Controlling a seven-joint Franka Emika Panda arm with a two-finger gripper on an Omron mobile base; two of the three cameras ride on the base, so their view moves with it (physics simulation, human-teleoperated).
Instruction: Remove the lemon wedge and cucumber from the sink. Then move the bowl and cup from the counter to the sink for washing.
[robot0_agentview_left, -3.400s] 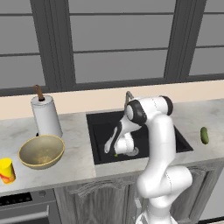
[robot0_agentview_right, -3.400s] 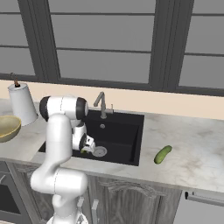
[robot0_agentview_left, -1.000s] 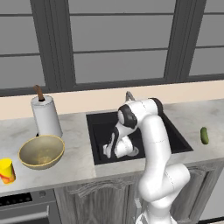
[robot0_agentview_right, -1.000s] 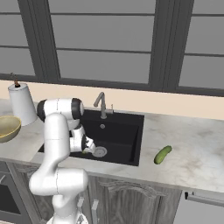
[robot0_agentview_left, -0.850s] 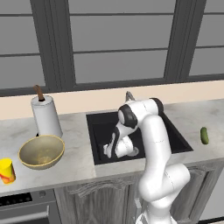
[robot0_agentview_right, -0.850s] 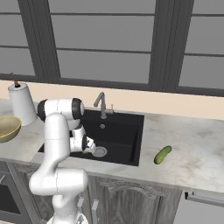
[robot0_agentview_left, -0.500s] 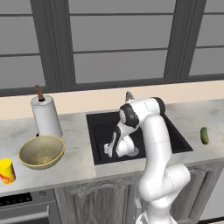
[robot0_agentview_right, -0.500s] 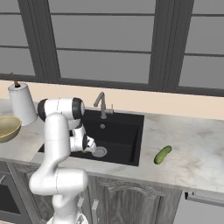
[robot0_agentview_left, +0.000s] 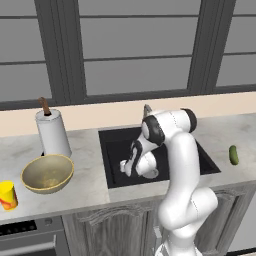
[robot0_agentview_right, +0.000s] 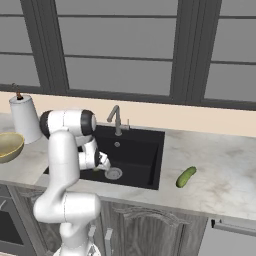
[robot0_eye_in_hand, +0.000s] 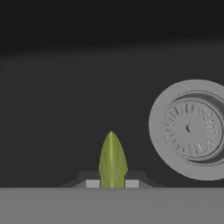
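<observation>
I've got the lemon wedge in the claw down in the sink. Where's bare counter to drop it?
Right of the sink, the counter is bare except for the cucumber near the front edge; room lies behind and beyond it. The left side is crowded: bowl, cup and paper towel roll. The claw grips the lemon wedge beside the drain.

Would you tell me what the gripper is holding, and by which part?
The gripper is shut on the lemon wedge, pinching its lower end; the pointed tip sticks out above the fingers.

A home kitchen is showing here: a marbled counter (robot0_agentview_left: 90, 165) is running over grey wood cabinets (robot0_agentview_right: 150, 220), holding a black sink (robot0_agentview_right: 145, 150) with a faucet (robot0_agentview_right: 116, 119), under wide dark-framed windows (robot0_agentview_left: 135, 45).
</observation>
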